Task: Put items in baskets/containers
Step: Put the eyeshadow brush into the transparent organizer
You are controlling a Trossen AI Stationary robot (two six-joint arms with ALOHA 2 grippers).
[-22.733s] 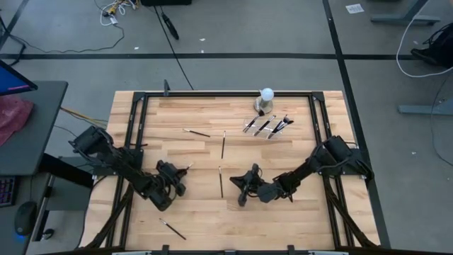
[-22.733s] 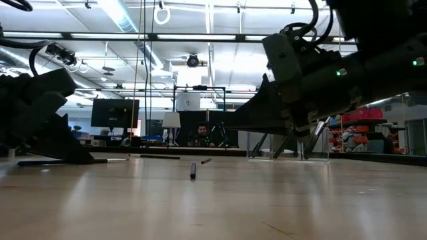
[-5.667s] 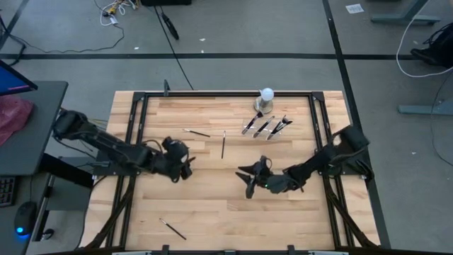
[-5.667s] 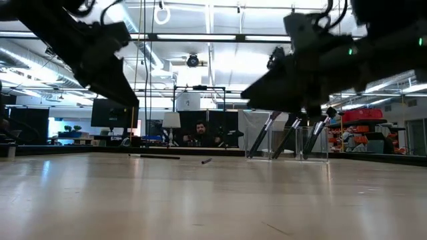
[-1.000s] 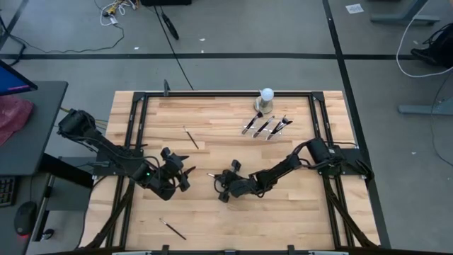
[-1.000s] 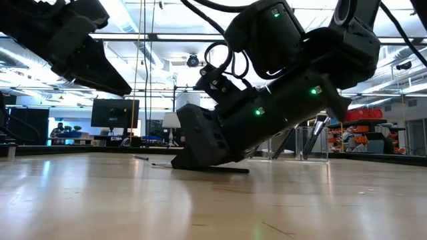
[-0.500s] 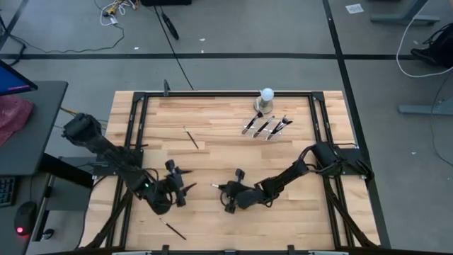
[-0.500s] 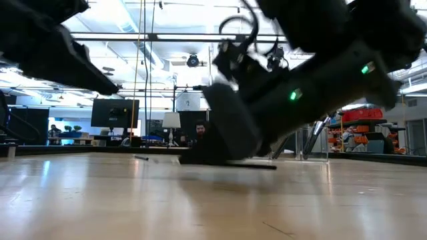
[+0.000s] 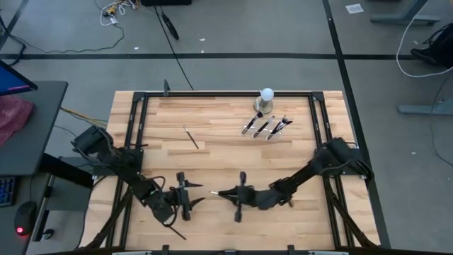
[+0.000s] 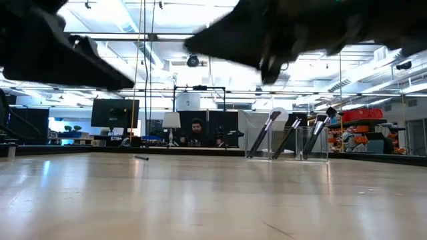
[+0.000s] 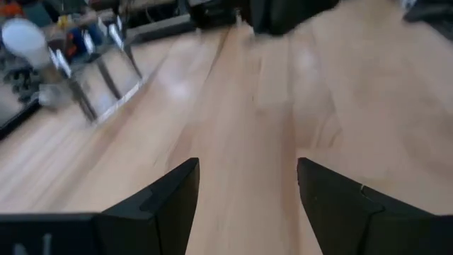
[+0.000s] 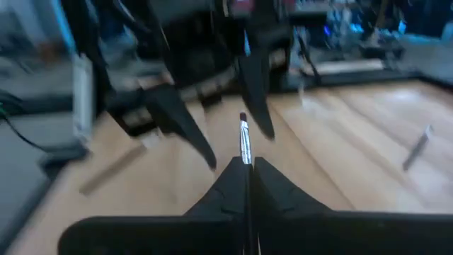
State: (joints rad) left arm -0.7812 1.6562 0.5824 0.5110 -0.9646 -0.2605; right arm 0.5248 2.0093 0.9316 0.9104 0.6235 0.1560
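My right gripper (image 9: 228, 193) hangs over the table's near middle, shut on a thin makeup brush (image 12: 245, 142) whose silver ferrule and dark tip stick out ahead of it. My left gripper (image 9: 195, 194) faces it from the left, open, with nothing between its fingers (image 11: 170, 198). One brush (image 9: 190, 137) lies flat on the wood farther back. Another (image 9: 175, 231) lies near the front edge by the left arm. The clear tray (image 9: 267, 126) at the far right holds several brushes, which lean on its wall in the low view (image 10: 287, 140). My right gripper pinches the brush's handle (image 12: 246, 164) between its two shut fingers. The brush runs along the fingers, its bristle end pointing out past their tips. The fingers come nearly level, pointing toward the table's left edge. The brush is lifted clear of the wood.
A white ball on a grey round base (image 9: 267, 95) stands just behind the tray. A dark metal frame (image 9: 212, 93) edges the table. The two grippers' tips are close together. Bare wood (image 9: 226, 159) lies between them and the tray.
My right gripper has risen from the table and drawn a little toward the near edge, tipping up nearer to level. The brush it pinches, which lay on the wood, is now lifted clear. My left gripper has gone toward the near edge and the right, rising and rolling.
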